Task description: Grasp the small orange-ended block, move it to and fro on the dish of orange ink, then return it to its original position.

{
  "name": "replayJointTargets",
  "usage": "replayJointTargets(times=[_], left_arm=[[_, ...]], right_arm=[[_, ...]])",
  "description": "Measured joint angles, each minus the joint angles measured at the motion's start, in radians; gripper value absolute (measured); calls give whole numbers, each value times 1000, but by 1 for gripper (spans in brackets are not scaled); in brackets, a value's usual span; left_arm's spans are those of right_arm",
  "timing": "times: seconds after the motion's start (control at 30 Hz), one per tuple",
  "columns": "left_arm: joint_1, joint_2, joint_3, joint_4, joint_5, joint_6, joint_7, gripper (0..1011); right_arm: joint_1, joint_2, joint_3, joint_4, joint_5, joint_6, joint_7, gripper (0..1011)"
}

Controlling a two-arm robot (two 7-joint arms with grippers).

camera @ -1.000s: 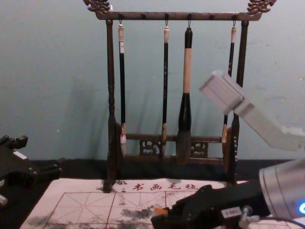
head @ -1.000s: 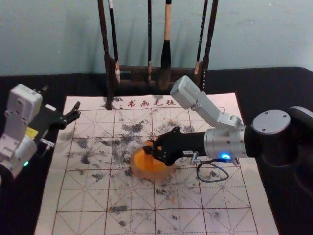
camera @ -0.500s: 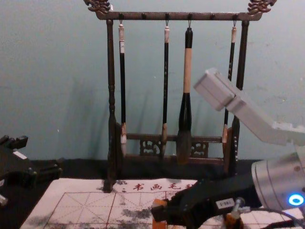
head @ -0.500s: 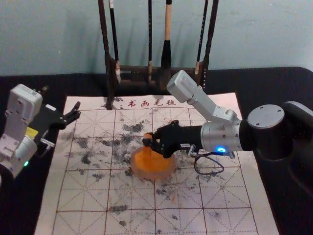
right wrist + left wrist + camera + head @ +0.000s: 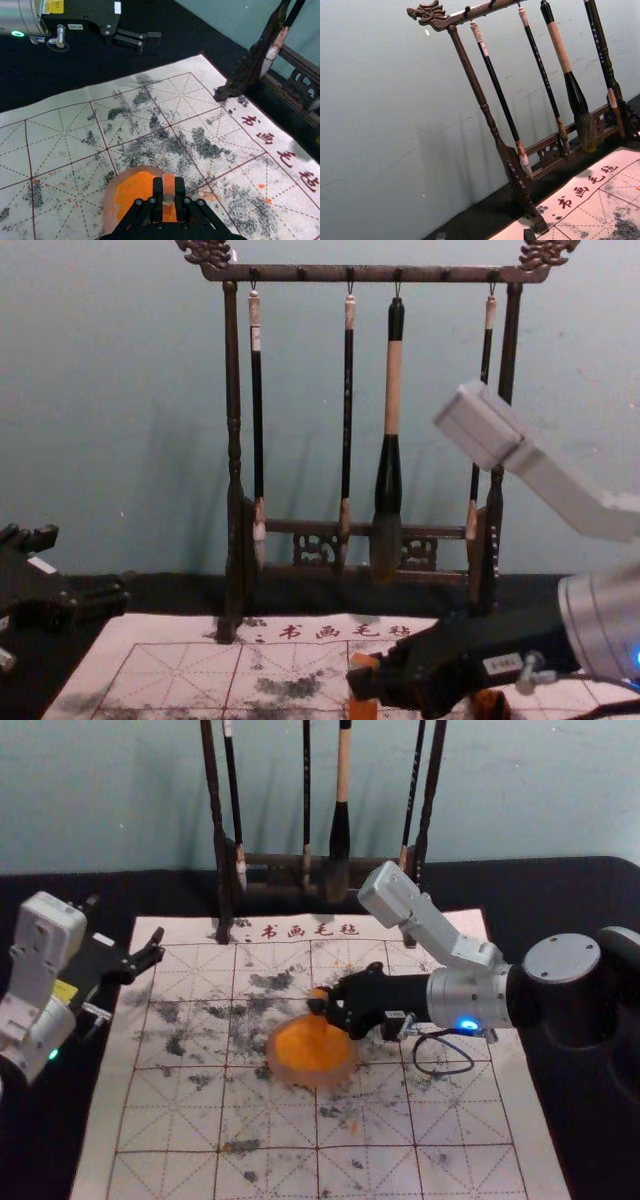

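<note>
Right gripper (image 5: 320, 1006) has shifted slightly toward the robot's right since the earlier frame, together with the small orange-ended block (image 5: 169, 184). Fingers are clamped on the block, near the far rim of the round translucent dish of orange ink (image 5: 310, 1077); contact cannot be confirmed. Left gripper (image 5: 152, 950) is parked at the left edge of the white red-gridded mat (image 5: 170, 1120), fingers apart. Obstructions: dark orange-marked object (image 5: 490, 704), partly hidden by the right arm; dark wooden brush rack (image 5: 232, 430), feet on the mat's far edge
</note>
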Motion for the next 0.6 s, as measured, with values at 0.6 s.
replayJointTargets(times=[0.6], left_arm=[[0, 0, 0, 0, 0, 0, 0, 1001]], right_arm=[[-33, 38, 10, -61, 2, 14, 7, 108]])
